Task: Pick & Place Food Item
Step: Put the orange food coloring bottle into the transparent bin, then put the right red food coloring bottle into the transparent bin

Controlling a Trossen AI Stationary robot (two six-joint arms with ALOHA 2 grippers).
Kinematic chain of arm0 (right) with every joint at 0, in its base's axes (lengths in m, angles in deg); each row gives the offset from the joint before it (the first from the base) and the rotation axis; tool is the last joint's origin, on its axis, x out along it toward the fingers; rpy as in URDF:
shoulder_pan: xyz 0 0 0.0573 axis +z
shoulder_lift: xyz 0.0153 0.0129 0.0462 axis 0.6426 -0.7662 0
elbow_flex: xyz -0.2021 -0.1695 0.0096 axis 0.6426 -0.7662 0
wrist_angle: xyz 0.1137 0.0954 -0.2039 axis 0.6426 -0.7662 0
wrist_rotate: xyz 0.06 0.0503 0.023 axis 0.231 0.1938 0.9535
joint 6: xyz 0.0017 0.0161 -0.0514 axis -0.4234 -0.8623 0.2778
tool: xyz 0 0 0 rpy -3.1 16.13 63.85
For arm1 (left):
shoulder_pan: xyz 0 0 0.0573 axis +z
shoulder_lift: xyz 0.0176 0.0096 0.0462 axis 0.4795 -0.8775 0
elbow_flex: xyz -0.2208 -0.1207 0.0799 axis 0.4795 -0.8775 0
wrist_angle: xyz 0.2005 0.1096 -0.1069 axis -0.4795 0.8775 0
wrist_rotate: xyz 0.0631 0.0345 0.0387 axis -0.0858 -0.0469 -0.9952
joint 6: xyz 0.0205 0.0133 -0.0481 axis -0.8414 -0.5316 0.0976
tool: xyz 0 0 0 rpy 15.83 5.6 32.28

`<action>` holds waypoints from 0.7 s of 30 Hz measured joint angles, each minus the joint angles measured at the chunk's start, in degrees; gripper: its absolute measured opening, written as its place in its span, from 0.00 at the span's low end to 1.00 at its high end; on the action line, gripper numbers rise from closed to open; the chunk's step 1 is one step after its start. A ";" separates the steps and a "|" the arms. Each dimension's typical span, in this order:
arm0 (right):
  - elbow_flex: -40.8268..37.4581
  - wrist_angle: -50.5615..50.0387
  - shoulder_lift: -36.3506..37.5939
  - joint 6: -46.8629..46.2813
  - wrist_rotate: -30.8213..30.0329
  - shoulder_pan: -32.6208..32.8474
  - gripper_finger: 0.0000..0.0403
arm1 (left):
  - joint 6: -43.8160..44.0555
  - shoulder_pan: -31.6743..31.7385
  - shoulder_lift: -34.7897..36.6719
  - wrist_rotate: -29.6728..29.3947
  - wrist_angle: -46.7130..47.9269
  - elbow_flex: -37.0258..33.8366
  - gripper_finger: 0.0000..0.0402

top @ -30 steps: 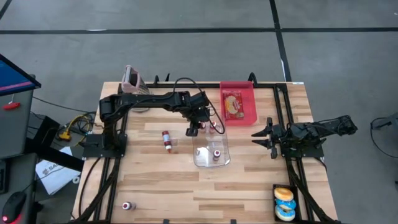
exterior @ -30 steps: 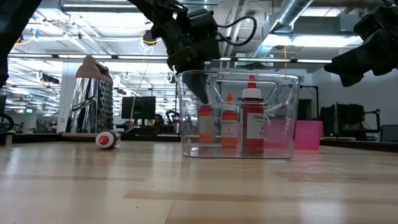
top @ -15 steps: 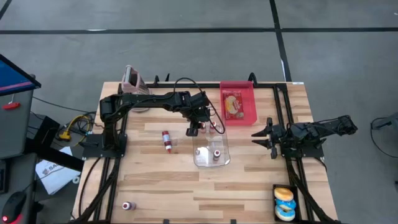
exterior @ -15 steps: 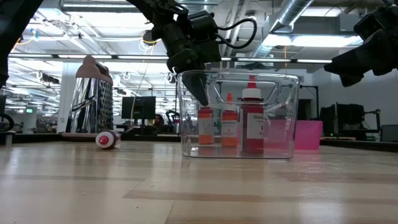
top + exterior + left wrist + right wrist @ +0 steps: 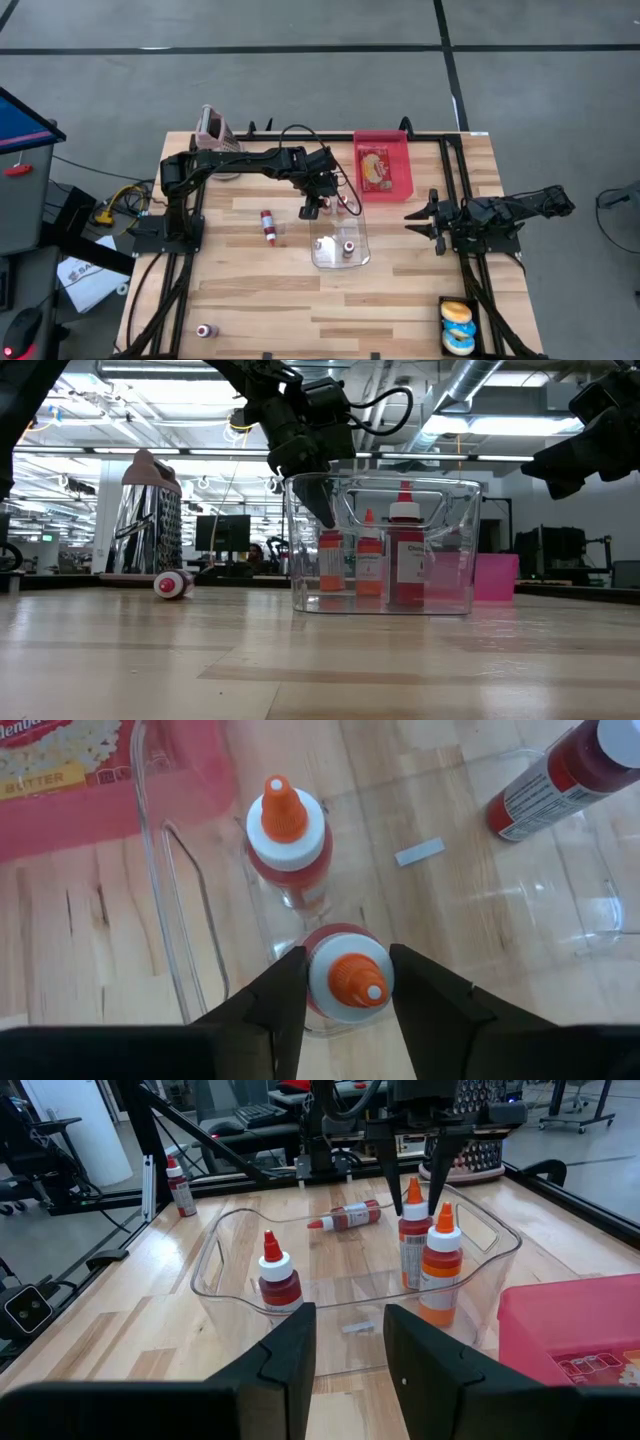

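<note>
The left claw (image 5: 340,982) straddles an orange-capped bottle (image 5: 345,982) standing inside the clear bin (image 5: 340,240) on the desk (image 5: 400,290); whether it grips is unclear. The bottle looks light, rigid, slippery plastic, best held at the neck. The right claw (image 5: 350,1342) waits, parted and empty.

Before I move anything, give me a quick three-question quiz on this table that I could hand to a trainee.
1. True or false: a bottle lies on its side on the table, outside the clear bin.
2. How many bottles stand inside the bin? A two, B three, C five.
3. Which gripper is at the bin, over a bottle's cap?

Key: 1 true. 2 B. 3 the left gripper; the right gripper waits, open, off to the side of the bin.
</note>
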 joint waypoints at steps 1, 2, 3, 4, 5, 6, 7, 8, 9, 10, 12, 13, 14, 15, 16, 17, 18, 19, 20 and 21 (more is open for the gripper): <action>0.00 0.00 0.00 0.00 0.00 0.00 0.28 | 0.00 0.00 0.00 0.01 0.00 0.00 0.32; 0.00 0.00 0.00 0.00 0.02 0.00 0.28 | 0.00 0.00 0.00 0.01 -0.01 0.00 0.32; 0.00 0.00 0.00 0.00 0.01 0.02 0.28 | -0.03 0.00 0.00 0.01 -0.05 0.00 0.32; 0.00 0.00 0.00 0.00 0.00 0.01 0.28 | -0.16 0.00 0.00 0.01 -0.10 0.00 0.32; 0.00 0.00 0.00 0.00 0.00 0.00 0.28 | -0.34 0.00 0.00 -0.01 -0.11 0.00 0.33; 0.00 0.00 0.00 0.00 0.01 0.00 0.28 | -0.42 0.00 0.00 -0.01 -0.11 0.00 0.33; 0.00 0.00 0.00 0.00 0.02 0.00 0.28 | -0.46 0.00 0.01 0.00 -0.11 0.00 0.34; 0.00 0.00 0.00 0.00 0.02 0.02 0.28 | -0.48 0.00 0.02 -0.01 -0.13 0.00 0.35; 0.00 0.00 0.00 0.00 0.00 0.00 0.28 | -0.48 0.00 0.02 -0.01 -0.22 0.00 0.35; 0.00 0.00 0.00 0.00 0.00 0.02 0.28 | -0.48 0.00 0.04 -0.01 -0.52 -0.02 0.36; 0.00 0.00 0.00 0.00 0.00 0.01 0.28 | -0.48 0.00 0.11 -0.01 -1.05 -0.02 0.37; 0.00 -0.01 0.00 0.00 0.02 0.00 0.28 | -0.48 0.00 0.11 0.01 -1.45 -0.02 0.38; 0.00 0.00 0.00 0.00 0.01 0.01 0.28 | -0.48 0.00 0.11 -0.01 -1.91 -0.02 0.38; 0.00 -0.01 0.00 0.00 0.01 0.02 0.28 | -0.48 0.00 0.11 0.00 -2.28 -0.02 0.39; 0.00 0.00 0.00 0.00 0.00 0.00 0.28 | -0.48 0.00 0.11 0.01 -2.59 -0.01 0.39; 0.00 -0.01 0.00 0.00 0.01 0.00 0.28 | -0.48 0.00 0.11 0.01 -2.75 -0.02 0.39; 0.00 0.00 0.00 0.00 0.02 0.00 0.28 | -0.48 0.00 0.11 0.01 -2.80 -0.01 0.40; 0.00 0.00 0.00 0.00 0.00 0.00 0.28 | -0.48 0.00 0.11 0.01 -2.85 -0.02 0.40; 0.00 0.00 0.00 0.00 0.01 0.01 0.28 | -0.48 0.00 0.11 -0.01 -2.93 0.00 0.40; 0.00 0.00 0.00 0.00 0.02 0.02 0.28 | -0.48 0.00 0.31 -0.01 -2.93 -0.02 0.41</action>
